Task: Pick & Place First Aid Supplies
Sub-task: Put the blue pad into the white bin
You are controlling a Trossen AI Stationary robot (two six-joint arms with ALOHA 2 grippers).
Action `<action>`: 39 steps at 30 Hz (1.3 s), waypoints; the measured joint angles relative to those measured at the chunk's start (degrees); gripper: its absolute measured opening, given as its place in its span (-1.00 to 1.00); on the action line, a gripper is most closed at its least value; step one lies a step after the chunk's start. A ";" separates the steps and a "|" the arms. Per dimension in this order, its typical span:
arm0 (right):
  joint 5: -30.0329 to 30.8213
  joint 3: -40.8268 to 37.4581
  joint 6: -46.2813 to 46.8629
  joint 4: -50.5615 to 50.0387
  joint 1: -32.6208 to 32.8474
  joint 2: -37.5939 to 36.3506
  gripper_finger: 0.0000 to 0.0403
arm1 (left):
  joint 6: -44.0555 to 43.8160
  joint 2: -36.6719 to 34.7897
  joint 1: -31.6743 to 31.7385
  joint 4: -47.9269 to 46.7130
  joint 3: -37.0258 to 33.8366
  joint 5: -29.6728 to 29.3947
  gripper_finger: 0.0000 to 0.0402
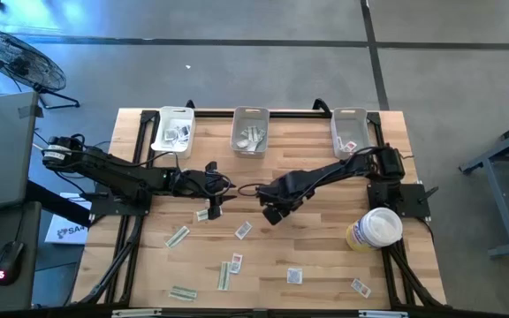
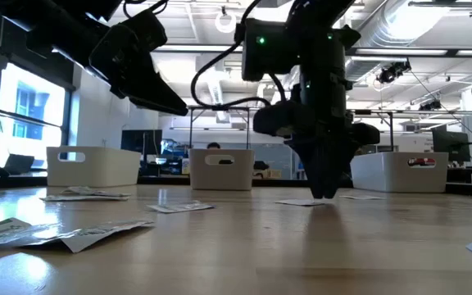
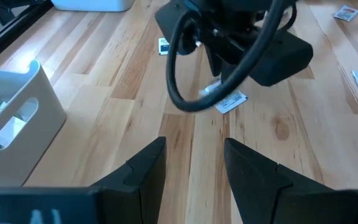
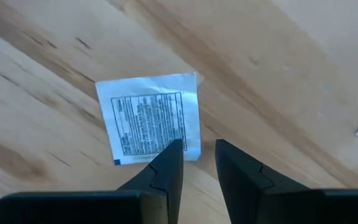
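Wooden table, three white bins along far edge.

Right gripper down at table, fingers slightly spread, straddling edge of white packet lying flat mid-table.

Risk: thin packet slips under fingertips; pinch closes empty.

Left gripper spread, empty, near; arms could collide.

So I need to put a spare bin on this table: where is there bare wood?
Bare wood lies between the middle bin and the right gripper, and along the front centre-right between the tub and the packets. The front-left is crowded with green strips and packets. The left gripper hangs mid-table.
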 joint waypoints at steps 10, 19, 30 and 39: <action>-1.39 0.25 0.06 0.65 0.47 1.75 -0.57 | -0.02 0.00 0.00 0.01 0.00 0.04 -0.21; -1.81 0.11 -0.94 0.82 0.43 1.81 -0.83 | -0.02 0.00 0.00 0.04 0.00 0.01 -0.21; 1.78 -0.10 -5.01 0.57 0.61 0.41 -0.99 | 1.55 3.61 0.00 5.86 0.02 -0.50 -0.21; 15.05 -0.02 -9.23 0.49 2.94 -8.27 -0.98 | 5.00 7.61 0.01 10.40 0.04 2.18 -0.21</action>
